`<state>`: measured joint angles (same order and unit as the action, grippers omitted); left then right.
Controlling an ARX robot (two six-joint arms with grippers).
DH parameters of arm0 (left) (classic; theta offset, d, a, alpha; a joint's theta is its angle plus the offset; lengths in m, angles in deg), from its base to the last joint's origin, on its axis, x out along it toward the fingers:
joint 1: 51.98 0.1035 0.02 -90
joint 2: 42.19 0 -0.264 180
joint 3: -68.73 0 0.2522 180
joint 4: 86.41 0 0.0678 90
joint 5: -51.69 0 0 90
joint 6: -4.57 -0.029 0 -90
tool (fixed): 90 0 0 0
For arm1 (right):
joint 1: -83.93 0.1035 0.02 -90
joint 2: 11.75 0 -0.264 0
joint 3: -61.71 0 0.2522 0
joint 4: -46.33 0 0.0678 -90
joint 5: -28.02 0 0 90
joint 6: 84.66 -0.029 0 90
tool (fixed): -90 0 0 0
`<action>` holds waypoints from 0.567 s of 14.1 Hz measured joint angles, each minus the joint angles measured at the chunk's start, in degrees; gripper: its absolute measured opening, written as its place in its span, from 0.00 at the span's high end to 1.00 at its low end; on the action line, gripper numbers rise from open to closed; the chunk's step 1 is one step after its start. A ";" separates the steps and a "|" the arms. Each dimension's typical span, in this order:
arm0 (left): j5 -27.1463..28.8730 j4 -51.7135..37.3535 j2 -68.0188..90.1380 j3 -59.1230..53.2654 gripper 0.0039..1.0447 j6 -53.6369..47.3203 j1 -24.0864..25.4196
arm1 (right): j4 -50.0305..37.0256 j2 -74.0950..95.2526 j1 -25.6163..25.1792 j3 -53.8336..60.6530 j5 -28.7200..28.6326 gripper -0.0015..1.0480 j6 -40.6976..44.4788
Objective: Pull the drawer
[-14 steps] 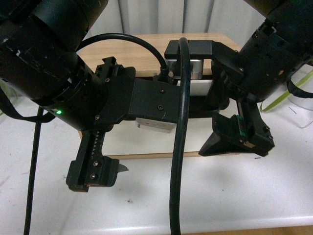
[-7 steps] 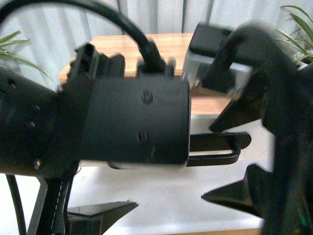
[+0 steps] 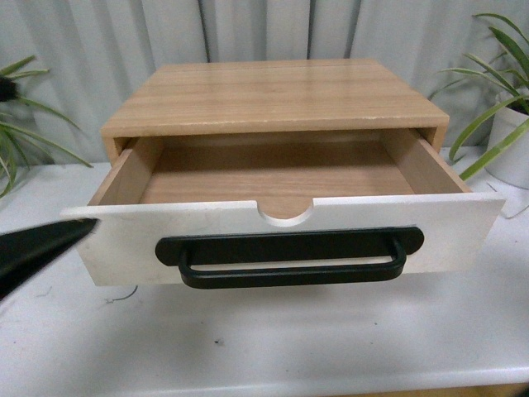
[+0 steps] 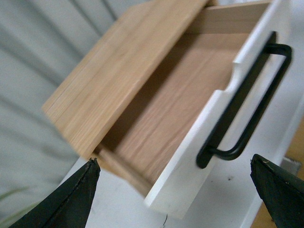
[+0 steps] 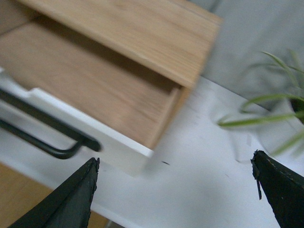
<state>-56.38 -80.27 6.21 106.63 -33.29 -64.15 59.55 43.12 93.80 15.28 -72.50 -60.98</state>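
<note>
The drawer (image 3: 124, 240) stands pulled out of its wooden cabinet (image 3: 273, 95), showing a bare light wood inside. Its white front carries a long black bar handle (image 3: 289, 258) under a semicircular notch (image 3: 285, 211). My left gripper (image 4: 175, 190) is open, drawn back from the drawer's left corner (image 4: 175, 190), holding nothing; one black finger (image 3: 33, 248) pokes in at the front view's left edge. My right gripper (image 5: 175, 187) is open too, hanging over the table off the drawer's right corner (image 5: 128, 161). The handle (image 4: 247, 99) (image 5: 52, 133) shows in both wrist views.
The cabinet sits on a white table (image 3: 331, 339). Potted plants stand at the right (image 3: 504, 124) and at the left (image 3: 21, 124). A grey curtain (image 3: 273, 29) hangs behind. The table's front edge (image 3: 331, 385) runs close under the drawer.
Both arms, which filled the front view at the drawer, have pulled back out of it. The drawer now shows standing open.
</note>
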 joint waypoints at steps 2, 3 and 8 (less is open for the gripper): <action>-1.38 0.98 -11.17 -7.04 0.06 13.53 9.92 | 0.35 -12.96 -6.29 7.56 9.64 0.06 -9.05; -3.45 4.13 -16.96 -9.64 0.06 21.09 16.33 | 2.21 -19.04 -8.20 11.17 14.49 0.06 -13.68; -9.18 11.87 -30.01 -15.50 0.06 40.52 30.42 | 0.46 -32.09 -10.29 20.44 31.80 0.06 -27.41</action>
<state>-65.56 -68.40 -23.80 91.14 7.23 -33.72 60.01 11.04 83.50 35.72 -40.70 -88.39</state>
